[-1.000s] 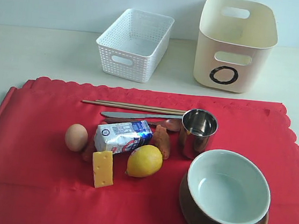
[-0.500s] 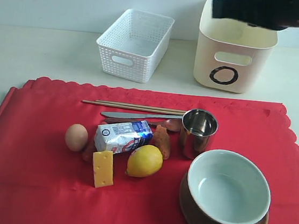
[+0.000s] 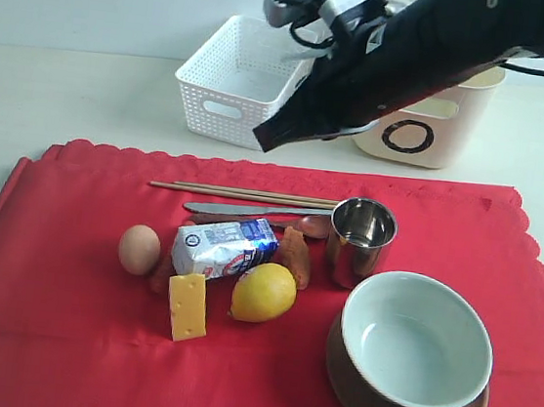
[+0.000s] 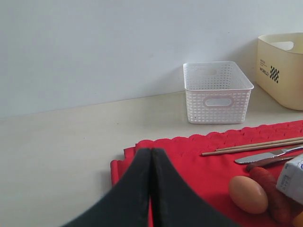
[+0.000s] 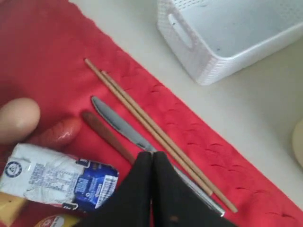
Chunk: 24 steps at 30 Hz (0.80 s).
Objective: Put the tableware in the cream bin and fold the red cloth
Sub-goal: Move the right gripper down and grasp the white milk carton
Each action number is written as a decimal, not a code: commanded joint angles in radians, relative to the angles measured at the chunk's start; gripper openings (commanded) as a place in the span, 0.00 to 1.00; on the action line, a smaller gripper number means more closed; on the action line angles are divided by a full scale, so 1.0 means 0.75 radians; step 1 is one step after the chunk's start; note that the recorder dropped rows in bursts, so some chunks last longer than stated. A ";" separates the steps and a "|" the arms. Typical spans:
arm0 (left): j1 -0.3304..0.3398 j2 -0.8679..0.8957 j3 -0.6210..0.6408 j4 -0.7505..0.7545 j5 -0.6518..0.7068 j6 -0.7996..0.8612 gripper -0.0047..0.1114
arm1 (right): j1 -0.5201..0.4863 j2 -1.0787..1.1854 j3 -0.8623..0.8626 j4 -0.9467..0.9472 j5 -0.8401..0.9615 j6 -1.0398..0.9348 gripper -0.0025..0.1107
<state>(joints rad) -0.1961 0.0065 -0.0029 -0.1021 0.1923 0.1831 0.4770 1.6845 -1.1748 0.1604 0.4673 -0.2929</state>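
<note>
Right gripper (image 3: 264,141) lower, farther left

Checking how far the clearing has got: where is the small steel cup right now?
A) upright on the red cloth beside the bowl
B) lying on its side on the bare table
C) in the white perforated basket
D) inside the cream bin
A: the steel cup stands upright on the red cloth, just beside the bowl.

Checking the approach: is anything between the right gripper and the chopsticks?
Nothing visible. The shut right gripper hangs over the chopsticks, which lie bare on the red cloth beside the knife.
</note>
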 commanded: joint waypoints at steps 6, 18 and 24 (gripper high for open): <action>-0.008 -0.009 0.004 -0.001 -0.001 -0.003 0.05 | 0.124 0.057 -0.057 0.071 0.154 -0.178 0.25; -0.008 -0.009 0.004 -0.001 -0.001 -0.003 0.05 | 0.216 0.183 -0.057 0.058 0.125 -0.529 0.55; -0.008 -0.009 0.004 -0.001 -0.001 -0.005 0.05 | 0.216 0.315 -0.057 0.069 0.124 -0.903 0.68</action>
<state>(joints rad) -0.1961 0.0065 -0.0029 -0.1021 0.1923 0.1831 0.6390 1.8916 -1.2101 0.2092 0.5682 -0.8671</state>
